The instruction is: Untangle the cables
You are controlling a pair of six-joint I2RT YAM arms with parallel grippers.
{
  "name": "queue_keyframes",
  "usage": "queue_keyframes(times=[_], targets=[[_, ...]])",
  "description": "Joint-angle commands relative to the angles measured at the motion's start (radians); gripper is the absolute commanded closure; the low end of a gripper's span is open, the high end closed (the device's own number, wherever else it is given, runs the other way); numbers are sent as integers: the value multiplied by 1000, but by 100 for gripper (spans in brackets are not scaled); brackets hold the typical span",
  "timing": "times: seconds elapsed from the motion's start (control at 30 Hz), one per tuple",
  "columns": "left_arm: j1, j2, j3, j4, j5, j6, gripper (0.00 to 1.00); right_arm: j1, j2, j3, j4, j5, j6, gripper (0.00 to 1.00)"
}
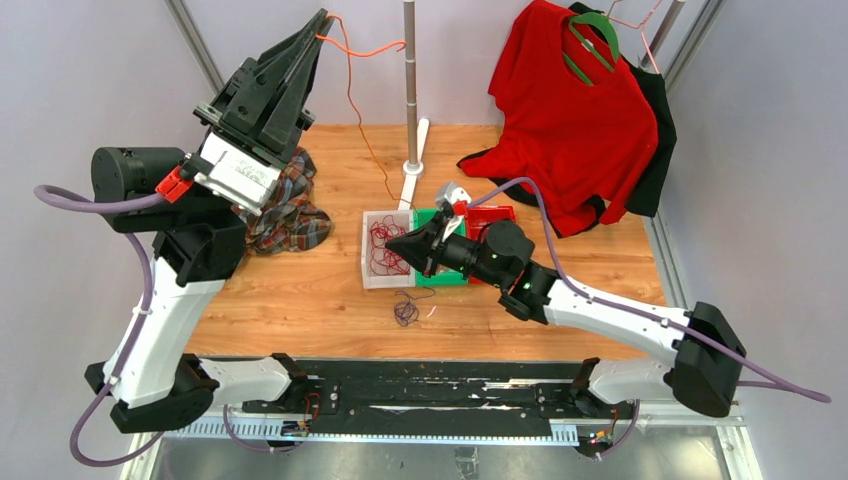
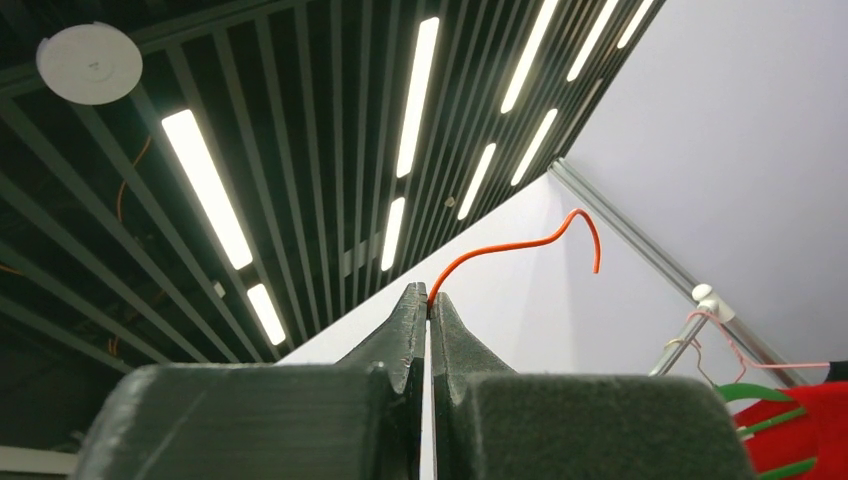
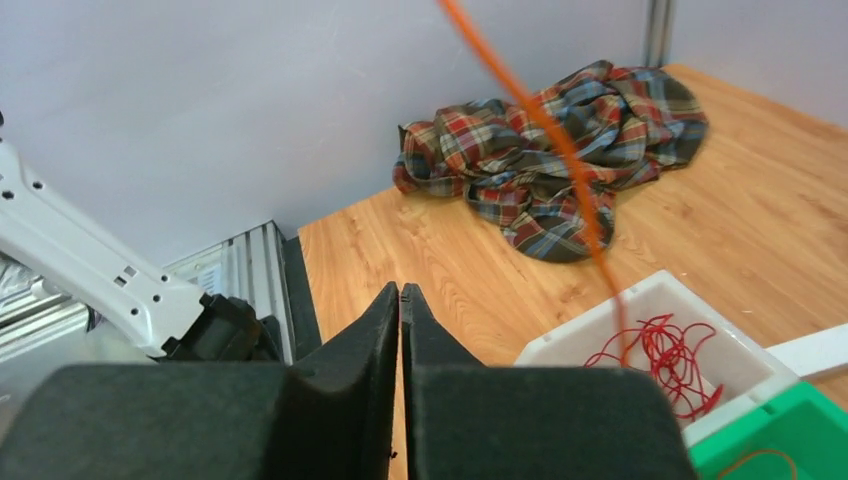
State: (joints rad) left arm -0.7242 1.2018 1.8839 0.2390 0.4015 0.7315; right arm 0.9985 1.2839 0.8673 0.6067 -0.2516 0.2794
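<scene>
My left gripper [image 1: 322, 20] is raised high at the back left and is shut on a thin orange cable [image 1: 352, 90]. The cable's short end curls past the fingertips [image 2: 428, 298] as an orange hook [image 2: 560, 238]; the long part hangs down to the green tray, and the white tray [image 1: 368, 275] holds a tangle of red cables [image 1: 383, 248]. The orange cable also crosses the right wrist view [image 3: 540, 130] above the red tangle [image 3: 665, 355]. My right gripper [image 1: 392, 243] hovers well above the white tray, shut and empty [image 3: 400, 292]. A small purple-blue cable bundle [image 1: 405, 312] lies on the table.
A green tray [image 1: 442, 275] and a red tray [image 1: 493, 213] stand right of the white one. A metal pole [image 1: 411, 80] on a white base stands behind. A plaid cloth [image 1: 290, 215] lies at the left, a red shirt [image 1: 570, 120] on a green hanger at the back right.
</scene>
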Motion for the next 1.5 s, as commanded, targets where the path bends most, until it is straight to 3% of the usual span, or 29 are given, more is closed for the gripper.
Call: queue_keyframes(times=[0.0,0.03,0.13,0.23,0.43,0.7,0.87,0.93,1.1,1.2,1.33,1.47], targets=[[-11,-29,-17,1,-16,24,100,-9,-79,-11,-28,90,-33,91],[-11,-25,-10,0,-16,23,100,-9,-85,7,-74,86,-33,83],[-11,-11,12,-3,-11,19,100,-9,-126,36,-186,46,-39,47],[-11,-8,20,-4,-1,16,100,-9,-232,-10,-195,73,-48,36],[-11,-6,28,-8,6,10,100,-9,-281,-34,-222,29,-30,31],[-11,-5,32,-22,3,27,100,-9,-98,74,-136,-192,-17,27],[-11,-11,33,-27,0,34,99,-15,-12,119,-119,-100,-50,26],[-11,-11,36,-27,-2,36,100,-35,27,135,-97,-144,-51,25],[-11,-11,46,-59,-24,58,100,-95,83,130,-42,-228,31,53],[-11,-19,35,-60,-16,65,100,-100,88,124,-83,-166,-6,61],[-11,-16,46,-60,-13,57,100,-104,52,96,-105,-78,-40,98],[-10,-38,-9,-60,-46,51,100,-107,-1,78,-112,-62,-47,99]])
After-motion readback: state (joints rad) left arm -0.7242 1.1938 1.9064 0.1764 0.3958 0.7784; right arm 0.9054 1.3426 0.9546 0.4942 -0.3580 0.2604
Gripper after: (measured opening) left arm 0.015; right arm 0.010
